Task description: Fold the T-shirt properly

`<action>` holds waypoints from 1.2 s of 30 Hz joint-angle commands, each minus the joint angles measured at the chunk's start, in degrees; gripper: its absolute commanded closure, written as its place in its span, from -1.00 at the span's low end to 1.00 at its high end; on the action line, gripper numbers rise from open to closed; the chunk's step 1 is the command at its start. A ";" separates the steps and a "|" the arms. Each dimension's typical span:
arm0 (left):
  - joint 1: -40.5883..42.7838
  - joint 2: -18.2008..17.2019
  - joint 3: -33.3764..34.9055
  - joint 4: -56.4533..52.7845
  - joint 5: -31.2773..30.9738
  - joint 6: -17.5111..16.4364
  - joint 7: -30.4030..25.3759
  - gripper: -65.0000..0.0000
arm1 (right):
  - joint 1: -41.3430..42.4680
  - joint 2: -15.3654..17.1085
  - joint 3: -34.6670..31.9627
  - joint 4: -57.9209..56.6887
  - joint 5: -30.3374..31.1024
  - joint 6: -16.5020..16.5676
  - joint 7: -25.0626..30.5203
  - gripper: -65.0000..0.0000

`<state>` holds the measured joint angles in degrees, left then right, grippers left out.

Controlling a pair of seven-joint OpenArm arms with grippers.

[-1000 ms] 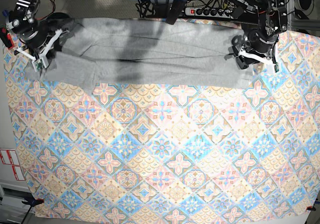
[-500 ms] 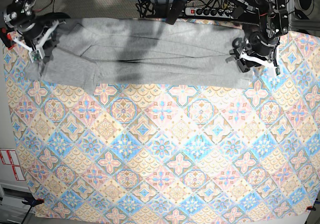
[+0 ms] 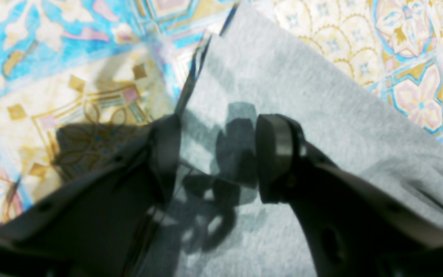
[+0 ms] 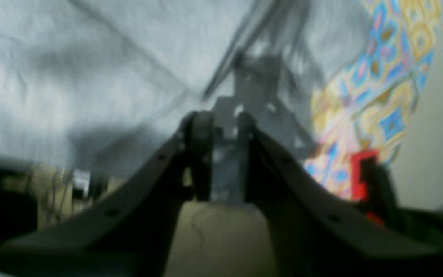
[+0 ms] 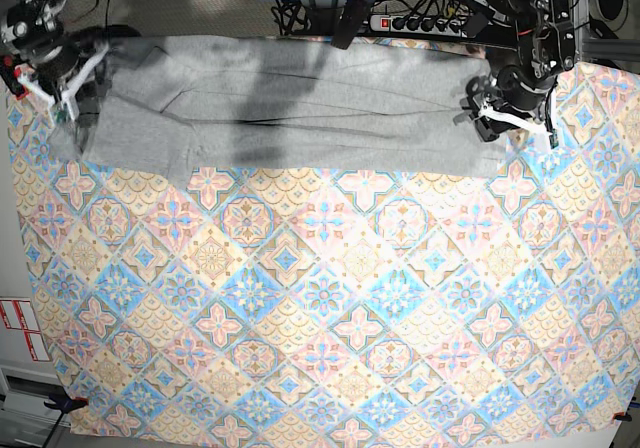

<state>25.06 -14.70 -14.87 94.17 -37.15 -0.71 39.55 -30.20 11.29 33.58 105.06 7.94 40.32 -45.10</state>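
Base view: the T-shirt (image 5: 290, 103) lies as a long grey band along the far edge of the bench, on the tile-patterned tablecloth (image 5: 320, 308). It looks folded lengthwise once or twice, with creases running along it. The left gripper (image 5: 510, 118) sits at one end of the band and the right gripper (image 5: 55, 73) at the other. I judge the lengthwise folds done; folding the band end to end into a compact packet is left.

Left wrist view: the left gripper (image 3: 217, 154) stands part open over a corner of the T-shirt (image 3: 302, 96), nothing between the jaws, released.

Right wrist view: blurred. The right gripper (image 4: 223, 154) shows a narrow gap with no cloth caught in it, so it reads as parted and empty, above grey fabric (image 4: 71, 69) near the tablecloth edge (image 4: 379, 77).
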 commanded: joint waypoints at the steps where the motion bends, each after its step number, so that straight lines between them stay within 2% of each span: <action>1: -0.05 -0.55 -0.38 0.82 -0.35 -0.30 -0.91 0.01 | 1.67 1.24 0.39 0.48 0.80 -0.32 1.37 0.50; 4: -0.05 -0.55 -0.38 0.82 -0.35 -0.30 -0.91 0.01 | 3.25 1.24 0.39 -1.45 0.80 -0.32 -0.92 0.27; 6: -0.05 -0.55 -0.38 0.82 -0.35 -0.30 -0.91 0.01 | 4.31 1.24 0.31 -1.80 0.80 -0.32 -1.80 0.21; 25: -0.14 -0.55 -0.38 0.91 -0.35 -0.30 -0.91 0.01 | 11.95 1.24 -2.95 -15.25 0.80 -0.32 -1.62 0.26; 27: -0.14 -0.55 -0.38 0.91 -0.35 -0.30 -0.91 0.01 | 11.95 1.24 -2.95 -15.60 0.80 -0.32 -1.62 0.38; 31: -0.22 -0.55 -0.38 0.91 -0.35 -0.30 -0.91 0.01 | 11.43 1.24 -2.95 -14.73 0.98 -0.32 -1.98 0.92; 32: -0.22 -0.55 -0.38 0.91 -0.35 -0.30 -0.91 0.01 | 11.43 1.24 -2.95 -14.02 1.07 -0.32 -1.98 1.00; 36: -0.31 -0.55 -0.38 0.91 -0.35 -0.30 -0.91 0.01 | 7.03 1.15 -2.68 -9.63 1.15 -0.32 -1.98 0.99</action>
<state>24.80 -14.59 -14.87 94.17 -37.17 -0.71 39.62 -22.98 11.57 30.41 94.39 8.86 40.03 -47.51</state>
